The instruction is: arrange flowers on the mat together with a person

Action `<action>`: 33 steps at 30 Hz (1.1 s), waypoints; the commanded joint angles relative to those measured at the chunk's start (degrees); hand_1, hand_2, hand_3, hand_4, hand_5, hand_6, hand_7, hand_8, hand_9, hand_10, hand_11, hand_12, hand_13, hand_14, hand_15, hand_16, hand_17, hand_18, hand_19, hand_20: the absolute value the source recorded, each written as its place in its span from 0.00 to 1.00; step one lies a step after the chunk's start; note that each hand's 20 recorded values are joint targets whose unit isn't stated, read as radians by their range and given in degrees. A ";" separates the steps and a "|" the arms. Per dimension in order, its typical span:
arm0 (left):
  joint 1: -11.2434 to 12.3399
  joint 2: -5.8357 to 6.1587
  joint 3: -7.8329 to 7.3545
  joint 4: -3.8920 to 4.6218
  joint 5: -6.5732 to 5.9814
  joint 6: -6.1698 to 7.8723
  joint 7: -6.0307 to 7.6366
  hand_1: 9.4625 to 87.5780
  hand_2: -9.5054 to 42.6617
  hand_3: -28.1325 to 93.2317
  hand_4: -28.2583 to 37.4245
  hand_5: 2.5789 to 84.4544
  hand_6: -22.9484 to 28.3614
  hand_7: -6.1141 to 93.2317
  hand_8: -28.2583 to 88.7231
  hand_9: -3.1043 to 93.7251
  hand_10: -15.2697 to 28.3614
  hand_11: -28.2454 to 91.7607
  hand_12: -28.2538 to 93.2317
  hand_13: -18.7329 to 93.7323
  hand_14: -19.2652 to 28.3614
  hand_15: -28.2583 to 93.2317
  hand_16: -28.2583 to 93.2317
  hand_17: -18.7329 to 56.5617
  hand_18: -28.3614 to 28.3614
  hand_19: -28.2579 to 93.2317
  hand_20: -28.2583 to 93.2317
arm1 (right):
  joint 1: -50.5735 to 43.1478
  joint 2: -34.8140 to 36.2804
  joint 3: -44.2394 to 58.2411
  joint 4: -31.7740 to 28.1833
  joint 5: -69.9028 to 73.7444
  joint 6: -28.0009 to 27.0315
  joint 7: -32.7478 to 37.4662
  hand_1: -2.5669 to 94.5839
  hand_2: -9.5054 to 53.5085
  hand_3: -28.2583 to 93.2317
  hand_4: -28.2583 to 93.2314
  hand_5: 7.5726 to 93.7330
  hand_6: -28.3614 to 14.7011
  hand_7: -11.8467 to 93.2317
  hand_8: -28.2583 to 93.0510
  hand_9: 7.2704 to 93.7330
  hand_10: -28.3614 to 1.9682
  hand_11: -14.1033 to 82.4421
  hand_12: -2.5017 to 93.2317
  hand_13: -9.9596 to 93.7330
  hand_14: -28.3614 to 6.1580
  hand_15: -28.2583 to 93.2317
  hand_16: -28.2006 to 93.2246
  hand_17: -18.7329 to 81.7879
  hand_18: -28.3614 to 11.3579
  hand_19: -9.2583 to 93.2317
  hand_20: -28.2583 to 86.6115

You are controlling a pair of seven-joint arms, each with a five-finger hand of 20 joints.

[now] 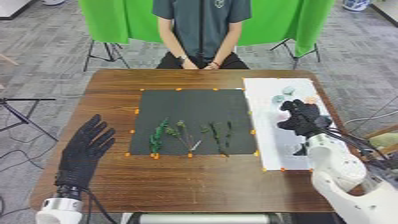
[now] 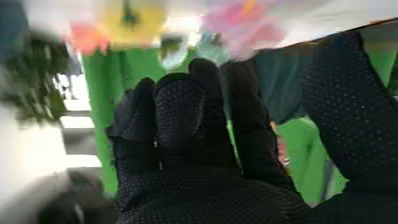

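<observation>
In the head view, my right hand is over the white mat on the right, just short of small pale flowers at that mat's far part. The right wrist view has my right hand with its fingers extended, holding nothing, and blurred pink flowers and a yellow flower beyond the fingertips. Several green stems lie side by side on the near half of the dark mat. My left hand is raised above the table's left, fingers straight, apart from the mat.
A brown wooden table carries both mats, with orange markers along their edges. A person sits across the table, hands together at its far edge.
</observation>
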 commanded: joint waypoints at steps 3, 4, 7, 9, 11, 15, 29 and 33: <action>0.71 -0.46 -0.40 -0.07 0.26 -0.48 -0.59 0.25 0.19 0.80 0.09 0.31 0.49 0.29 0.15 0.27 0.60 0.41 0.36 0.36 0.69 0.43 0.26 0.12 0.87 0.58 0.32 | 3.46 0.19 -1.80 2.21 -5.36 -1.87 1.00 0.41 0.00 0.88 0.00 0.48 0.65 0.49 0.08 0.48 0.59 0.62 0.32 0.65 0.55 0.90 0.44 0.47 0.27 0.93 0.65; 0.76 -0.43 -0.41 -0.11 0.22 -0.43 -0.62 0.25 0.19 0.80 0.08 0.31 0.49 0.29 0.15 0.27 0.60 0.41 0.36 0.36 0.69 0.43 0.26 0.12 0.87 0.58 0.32 | 3.61 0.19 -2.04 2.21 -5.54 -2.54 1.26 0.41 0.00 0.88 0.00 0.49 0.66 0.49 0.08 0.50 0.58 0.63 0.32 0.65 0.55 0.90 0.44 0.47 0.26 0.94 0.65; 0.76 -0.37 -0.45 -0.10 0.23 -0.53 -0.61 0.25 0.19 0.80 0.08 0.31 0.49 0.29 0.15 0.27 0.60 0.41 0.36 0.36 0.69 0.43 0.26 0.12 0.87 0.58 0.32 | 3.77 -0.27 -1.84 2.30 -4.72 -4.64 0.72 0.41 0.00 0.88 0.00 0.50 0.66 0.50 0.08 0.52 0.58 0.64 0.32 0.66 0.56 0.89 0.44 0.48 0.26 0.94 0.66; 0.82 -0.34 -0.41 -0.15 0.20 -0.47 -0.64 0.25 0.19 0.80 0.08 0.31 0.49 0.29 0.15 0.27 0.60 0.41 0.36 0.36 0.69 0.43 0.26 0.12 0.86 0.58 0.32 | 3.36 -0.33 -1.46 2.09 -4.27 -5.53 0.57 0.41 0.00 0.88 0.00 0.51 0.66 0.50 0.08 0.53 0.58 0.64 0.33 0.67 0.56 0.89 0.44 0.48 0.26 0.94 0.66; 0.82 -0.35 -0.39 -0.13 0.17 -0.41 -0.68 0.25 0.19 0.80 0.08 0.31 0.49 0.29 0.15 0.27 0.60 0.41 0.36 0.36 0.69 0.43 0.26 0.12 0.86 0.58 0.32 | 3.20 -0.61 -1.27 2.03 -3.51 -6.43 0.39 0.41 0.00 0.88 0.00 0.51 0.66 0.50 0.08 0.53 0.58 0.64 0.33 0.67 0.56 0.89 0.45 0.48 0.26 0.94 0.66; 0.62 -0.61 -0.44 -0.04 0.27 -0.57 -0.87 0.25 0.19 0.80 0.08 0.31 0.50 0.29 0.15 0.27 0.60 0.41 0.36 0.36 0.69 0.42 0.26 0.12 0.87 0.58 0.32 | 3.33 -0.89 -2.02 3.03 -3.27 -5.41 -0.30 0.41 0.00 0.88 0.00 0.52 0.66 0.50 0.08 0.55 0.59 0.64 0.32 0.67 0.57 0.88 0.45 0.48 0.26 0.94 0.66; 2.31 3.38 -3.74 -0.01 -0.55 1.01 -0.90 0.25 0.20 0.80 0.08 0.31 0.50 0.29 0.15 0.27 0.60 0.41 0.36 0.36 0.69 0.42 0.26 0.12 0.86 0.58 0.32 | 6.94 -2.05 -7.57 3.54 -2.31 10.20 -2.94 0.56 0.00 0.89 0.00 0.72 0.70 0.59 0.22 0.90 0.74 0.39 0.57 0.80 0.64 0.86 0.48 0.57 0.25 1.00 0.66; 3.99 5.89 -5.92 -0.34 -1.23 2.77 -0.33 0.25 0.20 0.80 0.09 0.31 0.49 0.29 0.15 0.27 0.60 0.41 0.36 0.36 0.69 0.42 0.26 0.12 0.86 0.58 0.32 | 12.54 -3.48 -11.77 2.08 -0.82 11.59 -5.76 0.56 0.00 0.89 0.01 0.73 0.69 0.59 0.21 0.90 0.72 0.39 0.57 0.81 0.64 0.86 0.48 0.57 0.25 1.00 0.66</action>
